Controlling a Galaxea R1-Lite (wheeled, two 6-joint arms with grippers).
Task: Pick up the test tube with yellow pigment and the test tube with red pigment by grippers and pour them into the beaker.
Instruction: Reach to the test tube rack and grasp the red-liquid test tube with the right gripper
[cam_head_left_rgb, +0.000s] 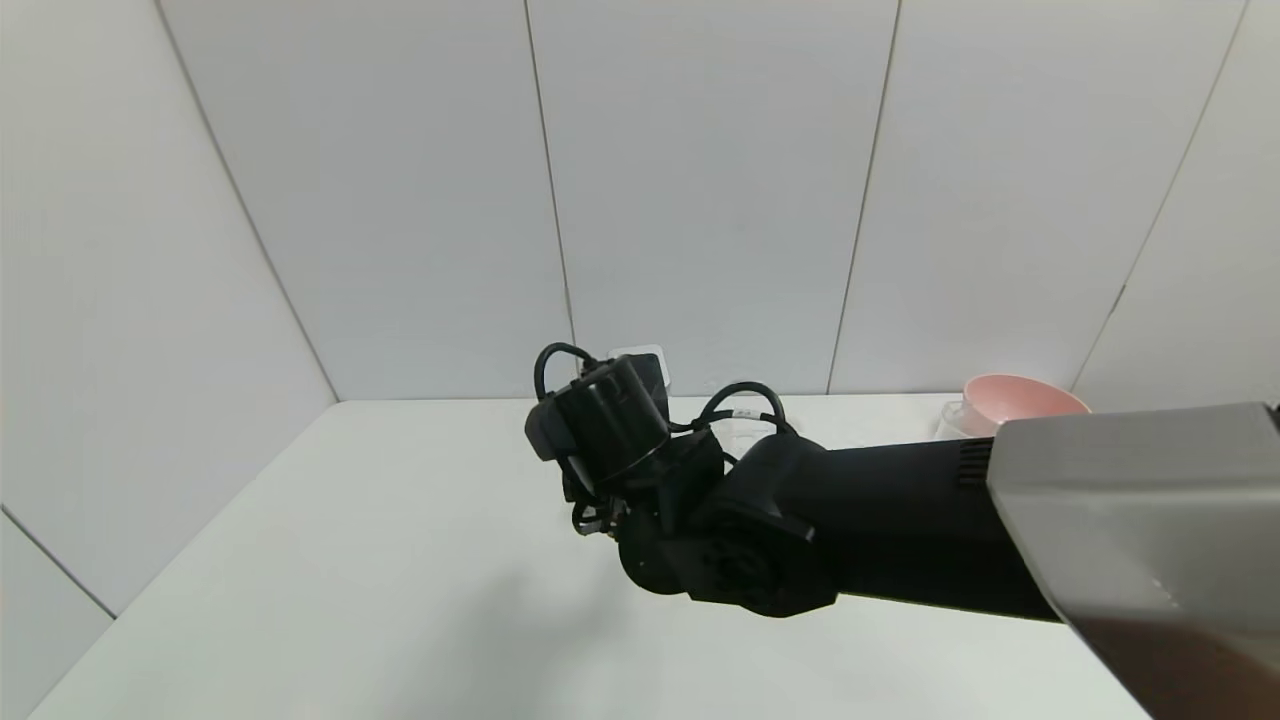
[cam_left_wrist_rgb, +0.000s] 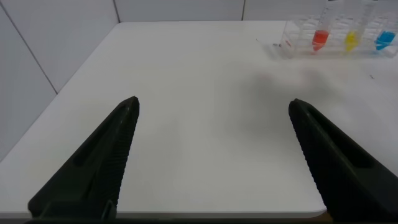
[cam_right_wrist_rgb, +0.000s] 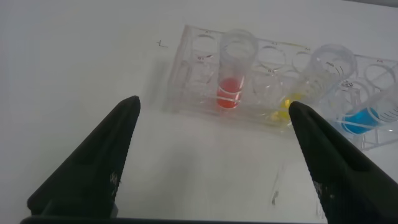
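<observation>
Currently, right claw (cam_right_wrist_rgb: 211, 149): spread wide, empty, hovering just short of rack (cam_right_wrist_rgb: 186, 93).
Red tube (cam_right_wrist_rgb: 233, 78): upright in rack on desk (cam_left_wrist_rgb: 205, 124).
Yellow tube (cam_right_wrist_rgb: 317, 81): tilted, an empty slot between it and red tube.
Left claw (cam_left_wrist_rgb: 211, 149): released, well apart from rack.

Three views: your head camera looks from high up, and each wrist camera looks out between its own fingers.

From the head you look forward and down across the white table (cam_head_left_rgb: 330, 560) to the panelled wall (cam_head_left_rgb: 700, 190), with the right arm (cam_head_left_rgb: 880, 530) reaching in across the middle and blocking what lies behind it. Your left wrist camera sits low and back, facing along the table toward the clear rack (cam_left_wrist_rgb: 339, 34), which is far off. Your right wrist camera hangs close above that same rack (cam_right_wrist_rgb: 249, 93), angled down; the rack and its three coloured tubes are what both wrist views share.
</observation>
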